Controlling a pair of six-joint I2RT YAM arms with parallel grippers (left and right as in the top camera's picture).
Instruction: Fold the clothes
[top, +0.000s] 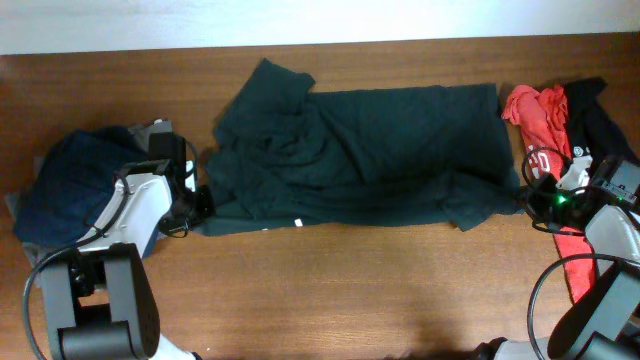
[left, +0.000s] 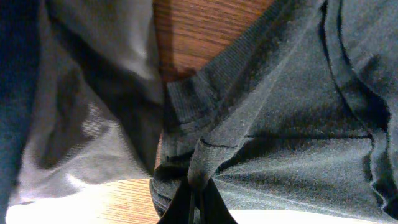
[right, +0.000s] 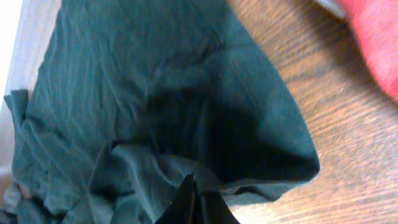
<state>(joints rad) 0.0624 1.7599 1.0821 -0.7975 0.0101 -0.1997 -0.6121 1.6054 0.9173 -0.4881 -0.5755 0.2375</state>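
The green shirt (top: 380, 150) is matt, creased cloth with a ribbed edge, the grey shorts (left: 93, 124) smooth knit, the red shirt (top: 540, 115) soft cloth, the table (top: 350, 290) grained, faintly glossy wood.

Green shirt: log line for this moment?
green shirt: spread on table | left gripper: shut on it | right gripper: shut on it

The shirt (top: 370, 150) lies spread across the middle of the table (top: 350, 290). The left heap (top: 65, 185) sits at one end, the right heap (top: 545, 115) at the other. The left gripper (top: 204, 200) touches the shirt's left edge, the right gripper (top: 525, 197) its right corner.
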